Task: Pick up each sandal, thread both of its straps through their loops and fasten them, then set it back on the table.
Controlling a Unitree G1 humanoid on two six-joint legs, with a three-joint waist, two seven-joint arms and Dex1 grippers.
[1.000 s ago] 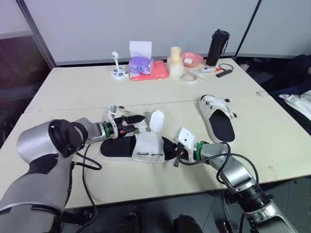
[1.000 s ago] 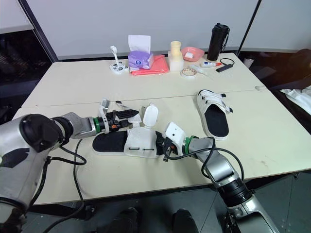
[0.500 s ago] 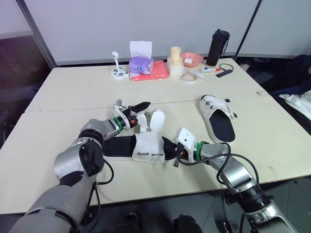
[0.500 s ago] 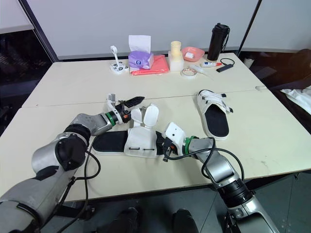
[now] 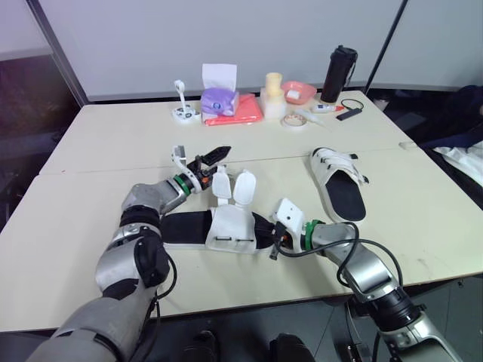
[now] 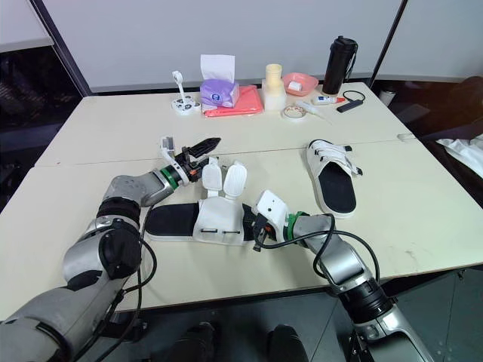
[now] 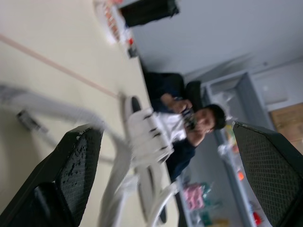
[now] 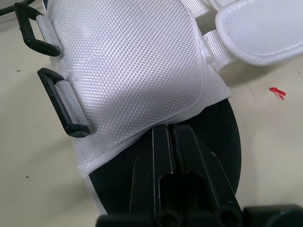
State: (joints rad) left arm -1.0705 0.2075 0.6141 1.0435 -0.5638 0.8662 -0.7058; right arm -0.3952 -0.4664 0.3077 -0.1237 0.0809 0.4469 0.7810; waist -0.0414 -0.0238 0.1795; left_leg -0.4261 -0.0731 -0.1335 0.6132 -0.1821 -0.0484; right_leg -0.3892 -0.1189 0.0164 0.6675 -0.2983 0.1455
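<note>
The nearer sandal (image 5: 226,229) is lying on the table (image 5: 98,143) towards its front edge, with both straps (image 5: 243,187) standing up unfastened and its two black loops (image 8: 64,101) lying out at the side of the white upper. The right gripper (image 5: 263,231) is resting on the black insole, its fingers pressed together with their tips against the upper's edge. The left gripper (image 5: 217,154) is hovering just beyond the straps, fingers (image 7: 80,161) spread wide and gripping nothing. The second sandal (image 5: 338,183) is lying well apart to the right
</note>
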